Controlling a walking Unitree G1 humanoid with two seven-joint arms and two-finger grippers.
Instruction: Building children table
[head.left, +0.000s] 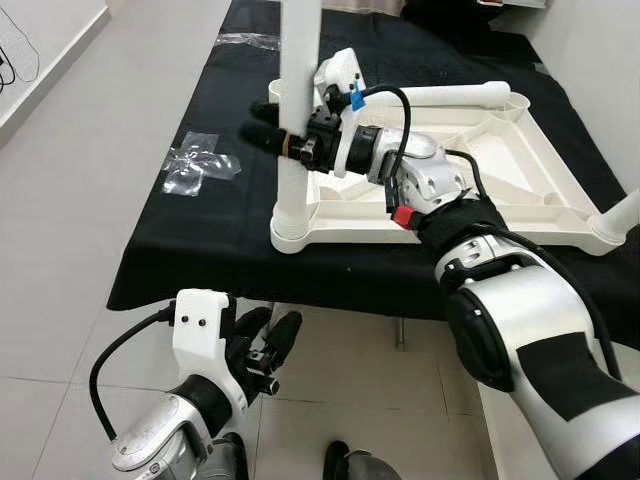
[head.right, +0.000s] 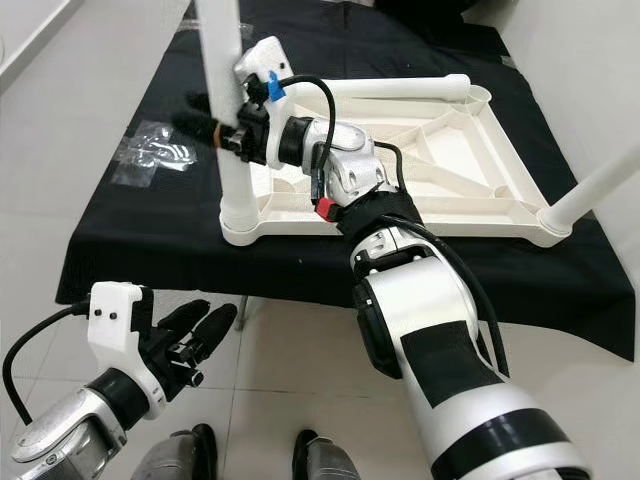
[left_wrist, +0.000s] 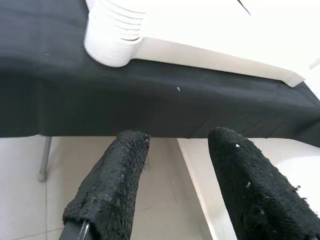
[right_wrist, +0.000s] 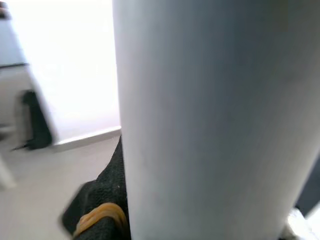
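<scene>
The white children's table top (head.left: 520, 215) lies upside down on a black-covered table (head.left: 190, 255). A white leg (head.left: 297, 60) stands upright in its near left corner socket (left_wrist: 112, 37). My right gripper (head.left: 255, 125) reaches across the top and is shut on this leg, whose tube (right_wrist: 215, 115) sits close before the right wrist camera, beside one black finger (right_wrist: 102, 210). A second leg (head.left: 450, 96) lies along the far rim. A third leg (head.right: 600, 185) sticks out from the near right corner. My left gripper (head.left: 270, 335) hangs open below the table's front edge, holding nothing.
Crumpled clear plastic wrap (head.left: 195, 165) lies on the cloth left of the table top, with more wrap (head.left: 245, 40) at the far end. Pale tiled floor (head.left: 90, 150) spreads to the left. A metal table foot (left_wrist: 44, 172) stands under the cloth.
</scene>
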